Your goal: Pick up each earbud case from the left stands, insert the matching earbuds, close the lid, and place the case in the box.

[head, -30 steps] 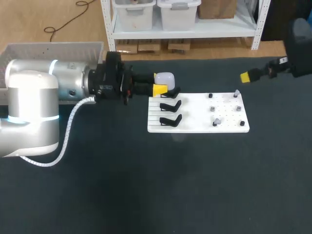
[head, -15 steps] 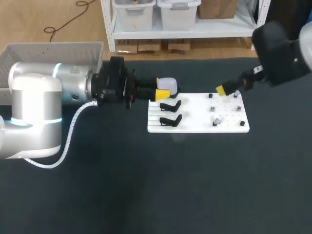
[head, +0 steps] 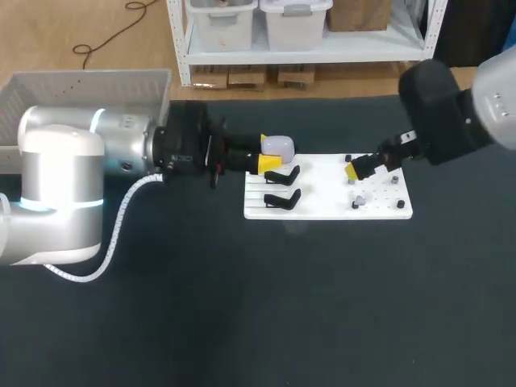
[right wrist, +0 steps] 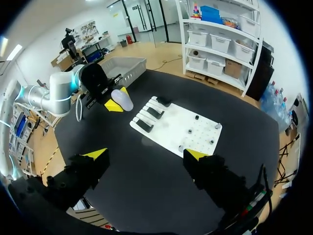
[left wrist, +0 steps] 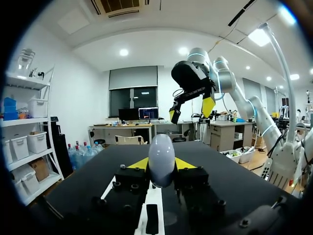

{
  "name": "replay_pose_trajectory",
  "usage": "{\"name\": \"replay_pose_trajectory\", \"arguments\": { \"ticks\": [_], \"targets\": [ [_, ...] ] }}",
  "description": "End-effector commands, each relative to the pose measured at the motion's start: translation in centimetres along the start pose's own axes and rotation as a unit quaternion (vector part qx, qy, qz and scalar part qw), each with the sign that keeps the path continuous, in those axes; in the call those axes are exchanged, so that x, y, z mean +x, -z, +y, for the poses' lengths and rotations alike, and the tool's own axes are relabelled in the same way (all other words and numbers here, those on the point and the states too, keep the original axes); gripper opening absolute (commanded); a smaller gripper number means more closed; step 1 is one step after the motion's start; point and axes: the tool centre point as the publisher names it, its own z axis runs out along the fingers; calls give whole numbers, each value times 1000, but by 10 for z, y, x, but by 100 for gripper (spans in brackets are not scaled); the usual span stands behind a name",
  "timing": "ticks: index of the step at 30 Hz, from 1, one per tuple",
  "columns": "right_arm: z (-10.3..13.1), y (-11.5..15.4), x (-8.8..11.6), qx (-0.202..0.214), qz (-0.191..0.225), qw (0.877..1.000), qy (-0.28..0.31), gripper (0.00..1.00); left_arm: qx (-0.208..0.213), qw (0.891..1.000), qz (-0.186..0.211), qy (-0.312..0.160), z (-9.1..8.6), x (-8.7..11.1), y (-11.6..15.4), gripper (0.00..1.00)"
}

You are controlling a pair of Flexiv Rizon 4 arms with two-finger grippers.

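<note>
My left gripper pinches the earbud case between both yellow tips, just beside the stands. The rounded shell could twist or slip in so narrow a pinch. My right gripper, spread wide, hangs over the pegs; a low pass could knock them. The case is clear of its stand. The lid seam and earbuds are too small to make out.

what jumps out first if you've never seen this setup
The pale earbud case clamped in the left pincer, at the stand end of the white board, draws the eye first. Next is the right pincer, open with bright yellow tips, hovering above the board's peg end. Two black stands on the board hold nothing.
</note>
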Motion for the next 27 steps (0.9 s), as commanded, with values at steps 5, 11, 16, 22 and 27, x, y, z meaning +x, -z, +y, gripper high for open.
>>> {"name": "replay_pose_trajectory", "arguments": {
  "ticks": [5, 11, 16, 22, 27],
  "targets": [
    [18, -13, -7, 16, 8, 1000, -1, 100, -8, 1000, -1, -6, 0, 5, 1, 0],
    [34, -28, -21, 4, 19, 1000, 10, 100, -8, 1000, -1, -6, 0, 5, 1, 0],
    [48, -40, -37, -8, 21, 999, 23, 100, -8, 1000, -1, -6, 0, 5, 1, 0],
    [53, -59, -47, -23, 29, 999, 24, 100, -8, 1000, -1, -6, 0, 5, 1, 0],
    [54, -71, -48, -33, 39, 998, 22, 100, -8, 1000, -1, -6, 0, 5, 1, 0]
  ]
}}
